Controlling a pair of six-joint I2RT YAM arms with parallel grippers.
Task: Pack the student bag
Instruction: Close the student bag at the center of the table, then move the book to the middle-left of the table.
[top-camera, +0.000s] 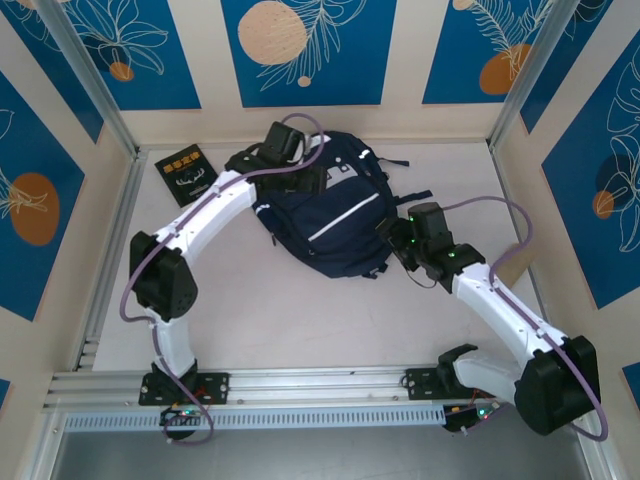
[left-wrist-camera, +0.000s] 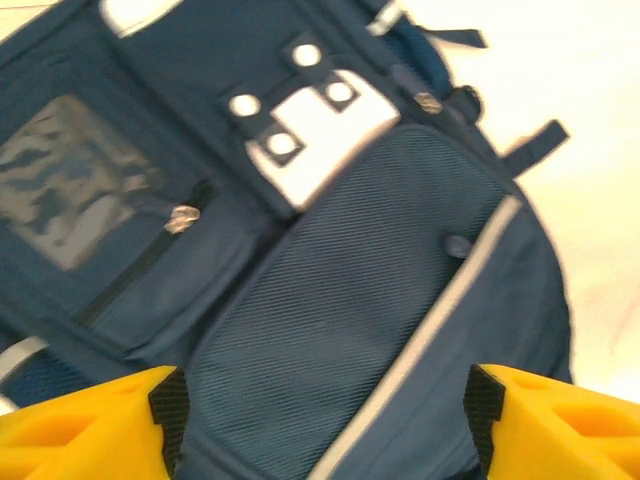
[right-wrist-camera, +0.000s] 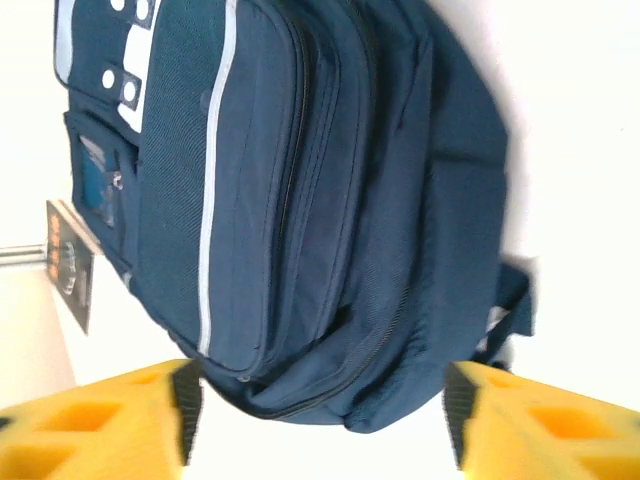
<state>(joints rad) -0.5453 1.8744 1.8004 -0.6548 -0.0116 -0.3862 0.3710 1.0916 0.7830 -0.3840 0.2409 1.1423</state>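
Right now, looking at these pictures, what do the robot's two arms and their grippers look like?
Both arms, the left arm and the right arm, have white curved links with chunky black joint housings. A lilac cable loops along each. Small green lights glow near the right arm's base. The left gripper and right gripper have bright yellow fingers with black inner pads.

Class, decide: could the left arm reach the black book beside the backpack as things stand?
Probably yes: the book lies uncovered on the table, close beside that arm, whose open hand hovers over the backpack.

Bright even light; student bag (left-wrist-camera: 380, 300) blurry in L wrist cam.
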